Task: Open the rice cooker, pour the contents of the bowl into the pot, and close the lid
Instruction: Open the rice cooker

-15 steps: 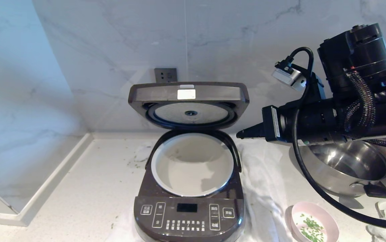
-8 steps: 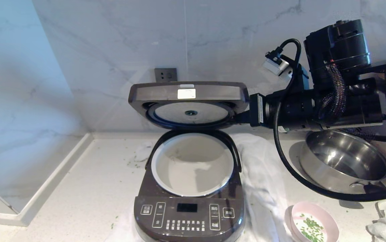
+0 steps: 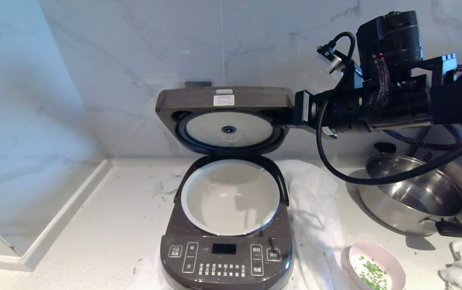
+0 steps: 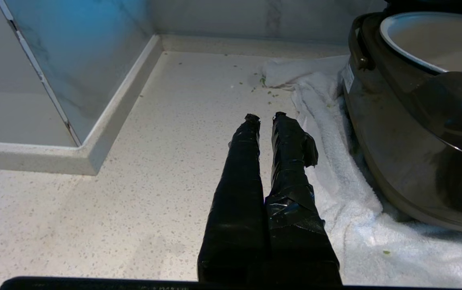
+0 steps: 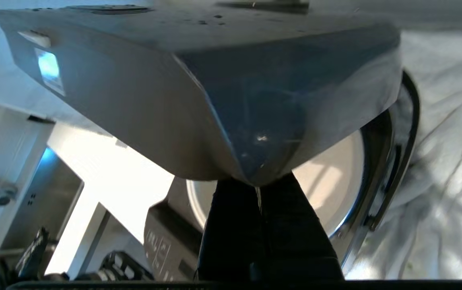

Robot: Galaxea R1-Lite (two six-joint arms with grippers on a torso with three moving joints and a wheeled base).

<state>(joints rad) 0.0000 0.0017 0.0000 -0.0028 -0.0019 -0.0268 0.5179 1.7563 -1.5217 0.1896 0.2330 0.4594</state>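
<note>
With its fingers pressed together, the right gripper [image 5: 257,189] bears against the raised lid [image 3: 225,117] at its right corner; the bowl [image 3: 372,270] sits low, right of the cooker [image 3: 227,225], nearest this arm.

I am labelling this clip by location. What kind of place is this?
Most likely a home kitchen counter: a rice cooker, a steel pan and a bowl of chopped greens stand before a marble wall with a socket.
</note>
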